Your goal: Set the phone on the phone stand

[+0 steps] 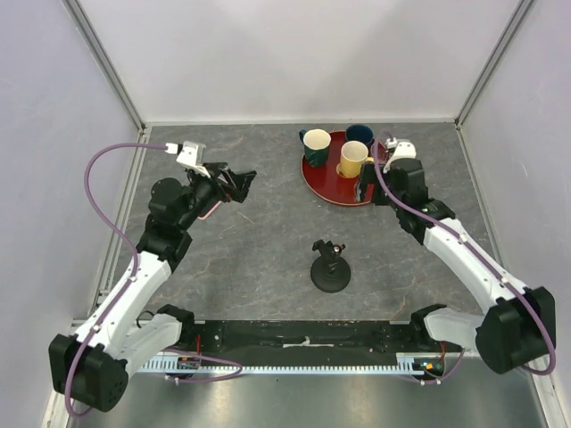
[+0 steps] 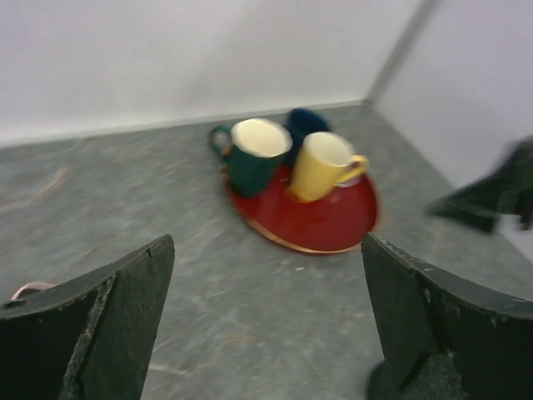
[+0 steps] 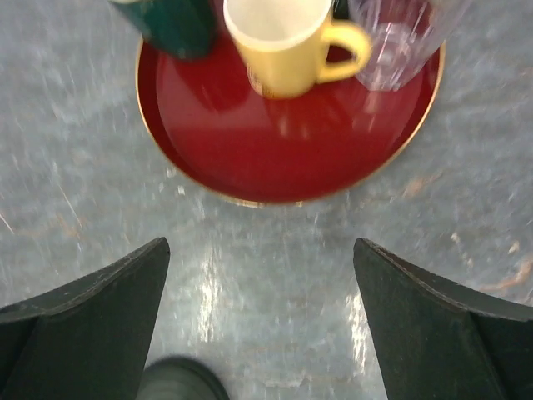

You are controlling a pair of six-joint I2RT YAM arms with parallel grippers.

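The black phone stand (image 1: 330, 267), with a disc base and a short clamp arm, stands mid-table between the arms. Of the phone I see only a pale pink edge (image 1: 213, 209) beneath my left wrist, and a pink sliver at the lower left of the left wrist view (image 2: 28, 289). My left gripper (image 1: 235, 183) is open and empty well above the table, pointing toward the tray (image 2: 266, 250). My right gripper (image 1: 368, 191) is open and empty at the near rim of the red tray (image 3: 260, 246). Both are well away from the stand.
The round red tray (image 1: 332, 189) at the back right holds a green mug (image 1: 314, 145), a yellow mug (image 1: 353, 159), a dark blue mug (image 1: 359, 134) and a clear glass (image 3: 400, 42). White walls close the back and both sides.
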